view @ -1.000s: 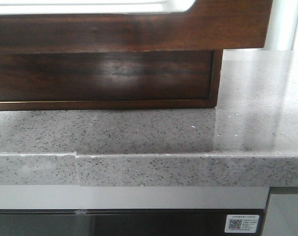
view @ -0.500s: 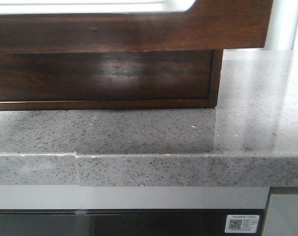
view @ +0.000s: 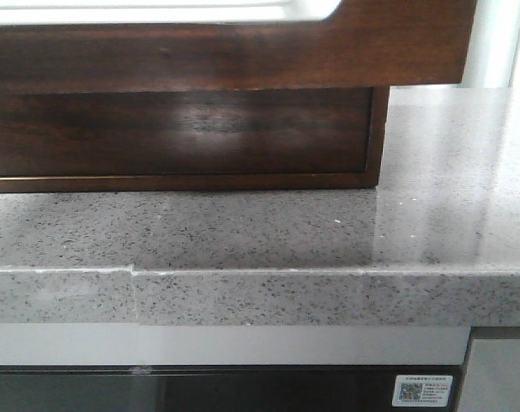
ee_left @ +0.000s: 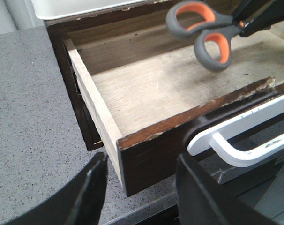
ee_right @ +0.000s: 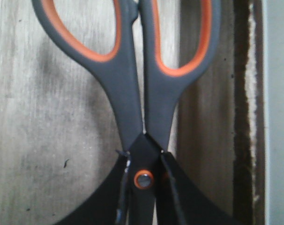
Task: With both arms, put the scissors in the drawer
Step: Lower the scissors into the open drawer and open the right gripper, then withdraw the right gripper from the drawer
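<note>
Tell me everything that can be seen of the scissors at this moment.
The scissors have dark grey handles with orange lining inside two oval finger loops, and an orange-ringed metal pivot screw. The handles look like plastic or rubber. The blades are closed, hidden between the fingers of the right gripper, which clamps them near the pivot. They hang in the air above the pale wooden floor of the open drawer, not touching it, the loops pointing away from the gripper.

A grey speckled stone table (view: pixel 243 232) carries a dark wood cabinet (view: pixel 183 137), which sits directly on its top, set back from the front edge. A seam (view: pixel 133 296) breaks the table's front edge.
</note>
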Robot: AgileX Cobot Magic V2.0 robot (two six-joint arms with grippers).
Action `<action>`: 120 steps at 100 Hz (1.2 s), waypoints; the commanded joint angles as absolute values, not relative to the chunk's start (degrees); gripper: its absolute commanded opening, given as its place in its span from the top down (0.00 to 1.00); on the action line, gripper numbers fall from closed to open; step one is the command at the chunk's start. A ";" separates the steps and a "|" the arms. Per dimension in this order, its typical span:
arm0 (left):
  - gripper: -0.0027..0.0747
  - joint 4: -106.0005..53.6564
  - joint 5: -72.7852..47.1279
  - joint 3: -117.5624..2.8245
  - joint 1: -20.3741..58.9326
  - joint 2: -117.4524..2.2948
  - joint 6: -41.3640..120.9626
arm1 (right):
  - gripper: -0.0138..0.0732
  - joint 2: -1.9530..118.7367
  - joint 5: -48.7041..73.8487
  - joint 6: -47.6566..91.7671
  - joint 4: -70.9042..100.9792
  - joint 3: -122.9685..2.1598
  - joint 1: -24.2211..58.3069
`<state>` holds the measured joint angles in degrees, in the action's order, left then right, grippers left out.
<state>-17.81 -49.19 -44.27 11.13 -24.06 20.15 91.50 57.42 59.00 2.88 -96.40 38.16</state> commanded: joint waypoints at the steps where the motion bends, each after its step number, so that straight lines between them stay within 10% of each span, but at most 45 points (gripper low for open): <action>1: 0.56 -18.86 -45.65 -46.14 11.54 -24.99 19.57 | 0.82 90.19 56.41 58.42 0.79 -99.35 38.09; 120: 0.56 -18.86 -45.65 -46.14 11.54 -24.99 19.57 | 0.62 79.24 68.96 38.02 0.00 -101.74 36.58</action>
